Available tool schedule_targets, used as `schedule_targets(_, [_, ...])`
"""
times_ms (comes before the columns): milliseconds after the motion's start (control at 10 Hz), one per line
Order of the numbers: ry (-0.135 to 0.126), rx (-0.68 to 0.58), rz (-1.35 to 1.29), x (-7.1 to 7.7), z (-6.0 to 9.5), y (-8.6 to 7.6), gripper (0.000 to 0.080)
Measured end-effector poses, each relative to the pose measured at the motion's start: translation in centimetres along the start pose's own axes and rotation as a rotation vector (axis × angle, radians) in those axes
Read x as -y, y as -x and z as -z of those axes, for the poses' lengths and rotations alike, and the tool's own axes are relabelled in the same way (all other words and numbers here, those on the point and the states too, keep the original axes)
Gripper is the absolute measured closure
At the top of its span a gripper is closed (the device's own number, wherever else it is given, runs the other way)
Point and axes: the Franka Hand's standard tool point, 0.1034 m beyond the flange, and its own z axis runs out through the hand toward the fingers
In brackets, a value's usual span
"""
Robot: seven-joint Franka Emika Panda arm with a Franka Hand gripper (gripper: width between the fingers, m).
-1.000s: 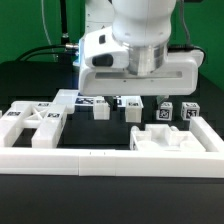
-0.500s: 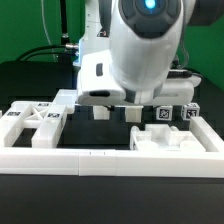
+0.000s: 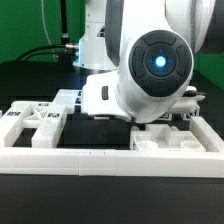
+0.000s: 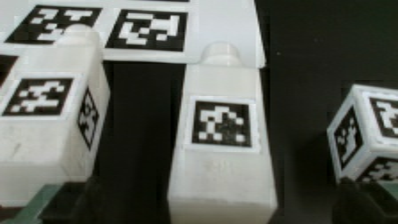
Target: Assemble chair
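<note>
Your arm (image 3: 150,65) leans low and hides the gripper in the exterior view, so you cannot tell how wide it is open or if it holds a thing. Right below the gripper's wrist are two white posts and a white cube in a row with gaps between: a first post (image 4: 54,110), a middle post (image 4: 222,135) and the cube (image 4: 365,135). The panel (image 3: 30,125) sits beside the arm, toward the exterior view's left, and the slab (image 3: 165,142) is close by the arm, toward the right
</note>
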Motion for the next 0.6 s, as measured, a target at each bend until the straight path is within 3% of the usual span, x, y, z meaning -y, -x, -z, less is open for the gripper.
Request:
schedule_targets(300, [-0.010, 0.013, -0.009, -0.25, -1.13, -0.08, 0.0151])
schedule_targets(500, [-0.011, 0.018, -0.010, -0.38, -1.35, -0.05, 0.0423])
schedule_targets(600, [-0.011, 0.017, -0.009, -0.39, -1.32, -0.06, 0.0423])
